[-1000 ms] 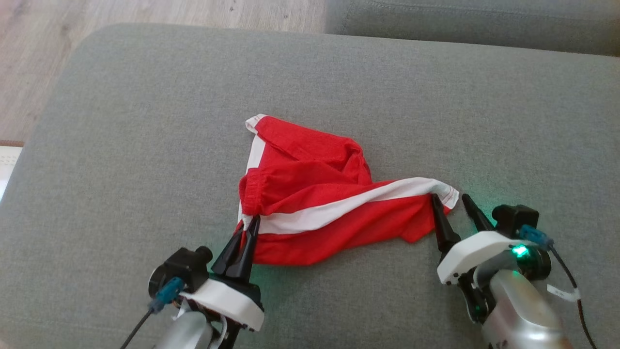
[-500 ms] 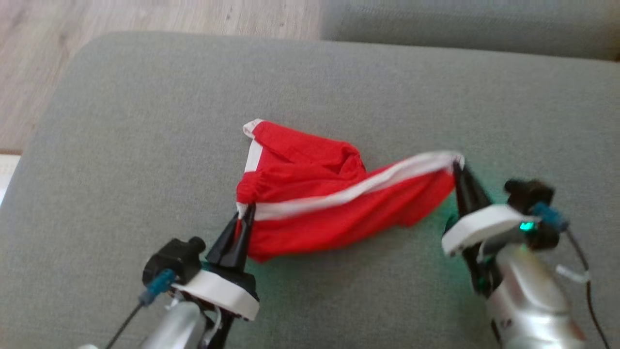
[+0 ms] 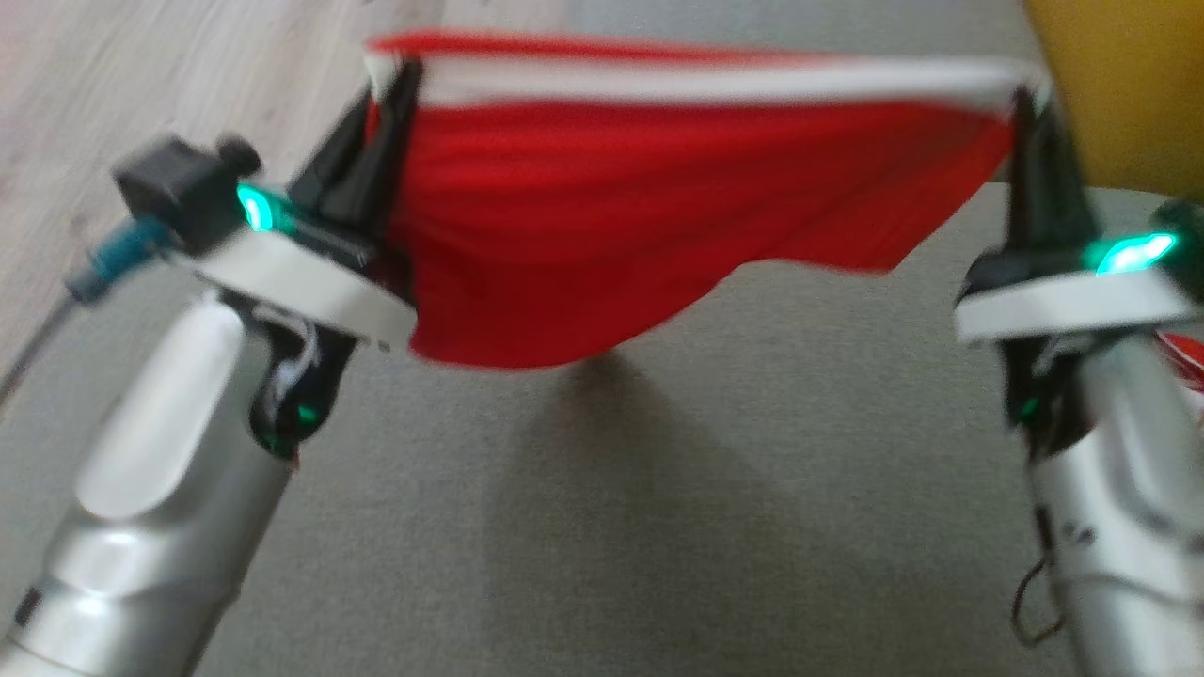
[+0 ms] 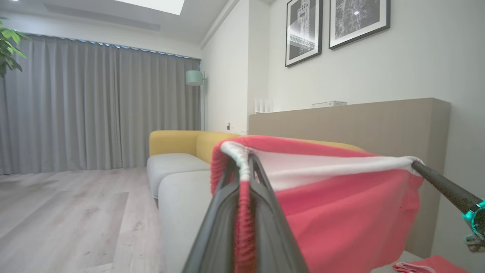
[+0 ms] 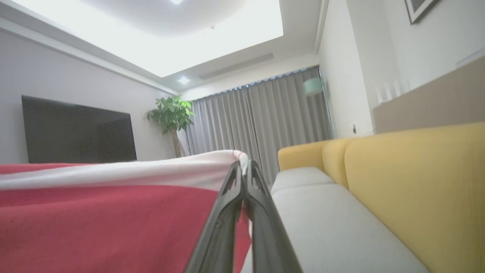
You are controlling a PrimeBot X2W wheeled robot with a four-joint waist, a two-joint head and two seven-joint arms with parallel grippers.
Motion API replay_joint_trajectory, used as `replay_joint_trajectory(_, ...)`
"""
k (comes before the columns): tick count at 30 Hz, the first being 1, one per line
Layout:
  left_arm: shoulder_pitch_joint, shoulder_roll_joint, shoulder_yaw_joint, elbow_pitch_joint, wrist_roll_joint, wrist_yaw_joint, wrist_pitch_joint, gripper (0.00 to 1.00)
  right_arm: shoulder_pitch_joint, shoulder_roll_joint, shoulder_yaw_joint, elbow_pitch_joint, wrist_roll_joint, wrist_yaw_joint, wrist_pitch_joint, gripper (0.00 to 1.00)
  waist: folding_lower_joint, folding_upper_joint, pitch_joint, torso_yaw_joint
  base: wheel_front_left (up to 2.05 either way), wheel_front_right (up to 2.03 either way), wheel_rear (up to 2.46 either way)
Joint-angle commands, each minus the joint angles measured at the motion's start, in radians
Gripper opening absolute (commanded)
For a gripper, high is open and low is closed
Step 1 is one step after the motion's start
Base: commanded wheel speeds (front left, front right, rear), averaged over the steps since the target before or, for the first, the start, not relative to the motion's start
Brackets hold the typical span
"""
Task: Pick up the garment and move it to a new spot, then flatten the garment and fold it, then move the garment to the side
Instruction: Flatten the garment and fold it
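Garment (image 3: 658, 207) held in the air above the grey sofa cushion (image 3: 752, 489), stretched taut between both grippers. In the head view its long axis runs almost level from 10 o'clock to 2 o'clock. A white band lies along the top edge and red cloth hangs below it. The lower hem sags toward 6 o'clock, deepest near the left end, and casts a shadow on the cushion (the cloth does not touch the seat).

Left gripper (image 3: 390, 80), at about 10 o'clock, has its two dark fingers pressed together on the garment's left corner. The left wrist view shows a gathered red edge pinched between them (image 4: 244, 163), with the cloth (image 4: 341, 212) spreading away toward 3 o'clock.

Right gripper (image 3: 1025, 103), at about 2 o'clock, is likewise clamped on the opposite corner. In its own wrist view the fingertips (image 5: 242, 167) meet over the end of the white band, and the cloth (image 5: 106, 220) extends toward 9 o'clock.

Yellow backrest (image 3: 1110, 85) stands at 1 o'clock behind the right gripper, and wood floor (image 3: 141, 75) lies at 10 o'clock. The head view is motion-blurred, so the weave and seams cannot be made out.
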Motion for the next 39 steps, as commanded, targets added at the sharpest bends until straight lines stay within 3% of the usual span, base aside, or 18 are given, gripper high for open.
replay_joint_trajectory(1,-0.068,0.033,0.056,-0.038,-0.028,0.003,0.031,0.0,-0.075,-0.02,0.02,-0.058,0.019,-0.001,0.015,0.0,0.0001,0.0,-0.009,-0.021,0.0,0.0,0.0)
replay_joint_trajectory(7,-0.122,0.003,0.083,-0.059,-0.119,0.027,0.125,0.0,-0.158,-0.078,0.037,-0.141,0.038,-0.001,0.107,0.0,0.0001,0.0,0.031,-0.058,0.0,0.0,0.0)
replay_joint_trajectory(13,-0.172,-0.015,0.093,-0.025,-0.11,0.046,0.11,0.0,-0.259,-0.099,0.083,-0.125,0.006,-0.001,0.139,0.0,0.0001,0.0,0.129,-0.099,0.0,0.0,0.0)
replay_joint_trajectory(19,-0.31,-0.03,0.109,0.073,-0.031,0.042,-0.018,0.0,-0.474,-0.093,0.128,0.006,-0.066,-0.001,0.054,0.0,0.0001,0.0,0.25,-0.145,0.0,0.0,0.0)
replay_joint_trajectory(26,-0.452,-0.083,0.136,0.209,0.021,0.027,-0.204,0.0,-0.655,-0.089,0.106,0.147,-0.138,-0.001,-0.01,0.0,0.0001,0.0,0.283,-0.149,0.0,0.0,0.0)
replay_joint_trajectory(31,-0.348,-0.106,0.1,0.274,0.012,0.009,-0.227,0.0,-0.574,-0.078,0.108,0.132,-0.118,-0.001,-0.013,0.0,0.0001,0.0,0.277,-0.141,0.0,0.0,0.0)
replay_joint_trajectory(37,-0.021,-0.156,0.149,0.291,0.016,0.004,-0.233,0.0,-0.266,-0.059,0.081,0.062,-0.071,-0.001,-0.014,0.0,0.0001,0.0,0.248,-0.152,0.0,0.0,0.0)
replay_joint_trajectory(39,0.102,-0.168,0.146,0.273,0.07,0.003,-0.233,0.0,-0.149,-0.054,0.084,0.037,-0.056,-0.001,-0.014,0.0,0.0001,0.0,0.231,-0.158,0.0,0.0,0.0)
